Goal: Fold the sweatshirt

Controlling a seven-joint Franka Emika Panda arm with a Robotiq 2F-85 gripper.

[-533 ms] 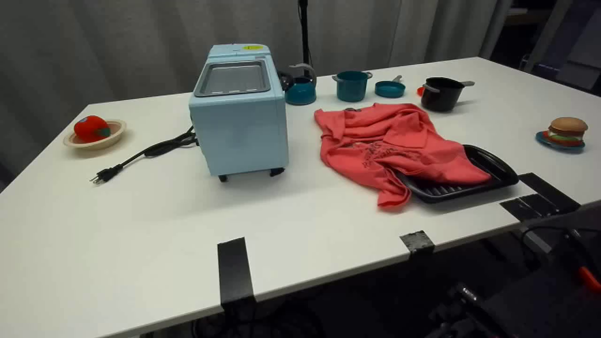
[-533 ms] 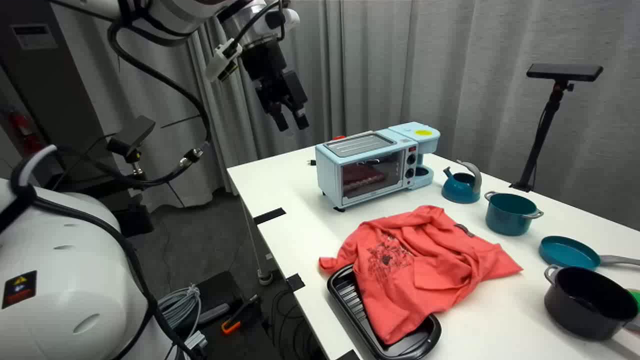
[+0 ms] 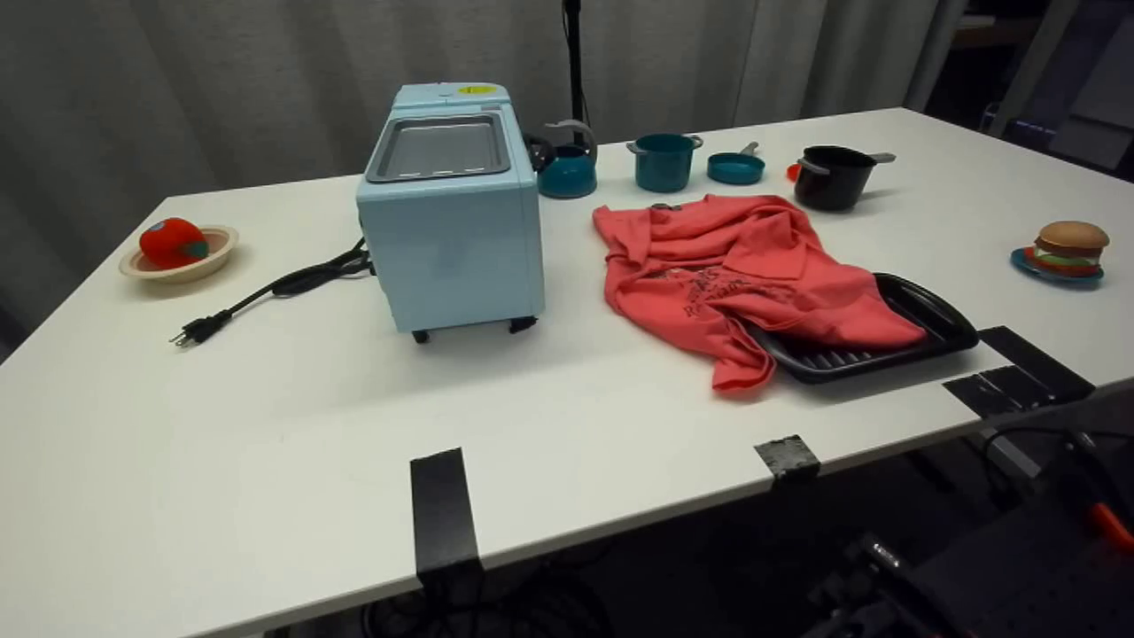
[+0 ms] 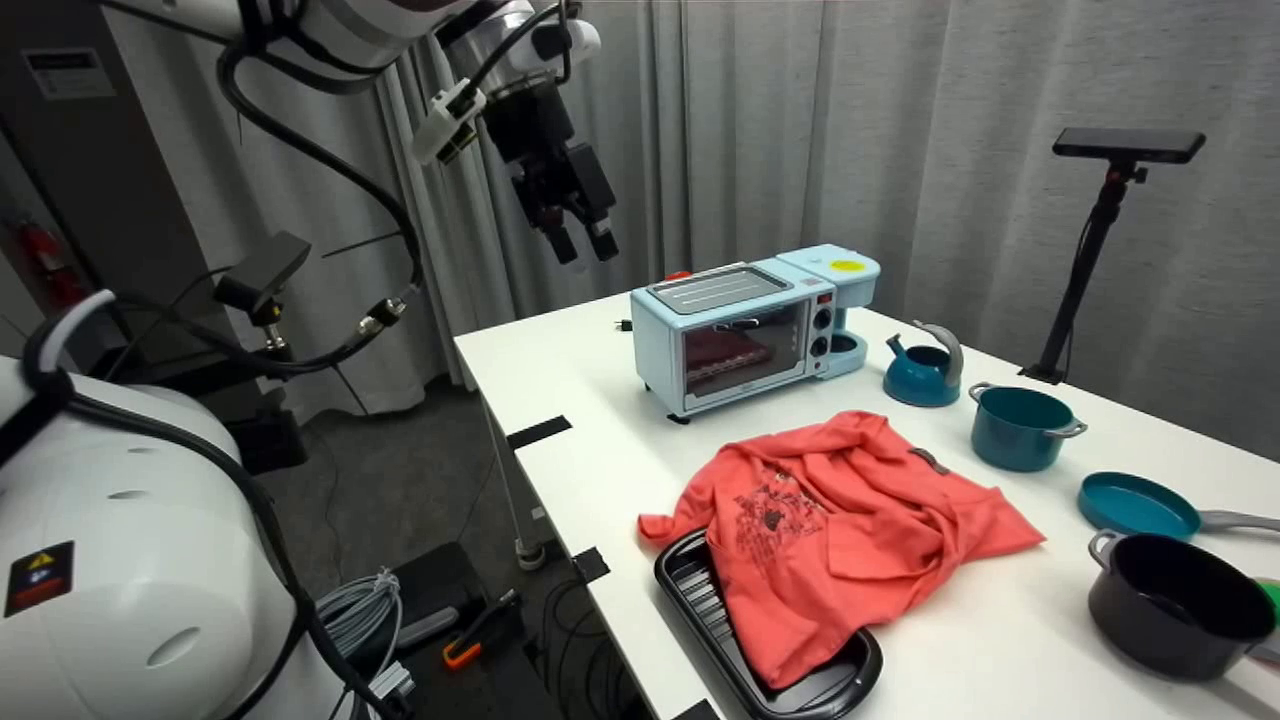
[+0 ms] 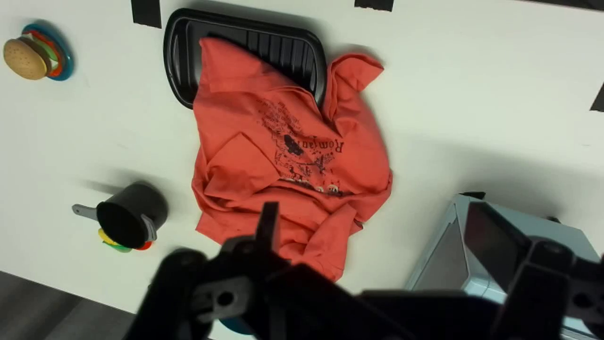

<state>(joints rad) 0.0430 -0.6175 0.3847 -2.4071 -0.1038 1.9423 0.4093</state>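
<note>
The coral-red sweatshirt [image 3: 709, 257] lies rumpled on the white table. One part drapes over the black ridged tray, and a narrow end lies beside the tray on the table. Dark print faces up, also seen in an exterior view [image 4: 800, 530]. In the wrist view the sweatshirt [image 5: 292, 137] fills the middle, its lower end partly hidden by a finger. My gripper [image 4: 583, 243] hangs high in the air, well apart from the sweatshirt. In the wrist view my gripper [image 5: 377, 231] is open, its fingers wide apart with nothing between them.
The black tray [image 3: 939, 323] sits under the sweatshirt's edge. The light-blue toaster appliance [image 4: 660, 350] stands beside it. A teal kettle [image 4: 920, 380], teal pot [image 4: 1018, 440], teal pan [image 4: 1130, 505] and black pot [image 4: 1170, 630] stand behind. A toy burger [image 3: 1067, 248] and bowl [image 3: 190, 270] are farther off.
</note>
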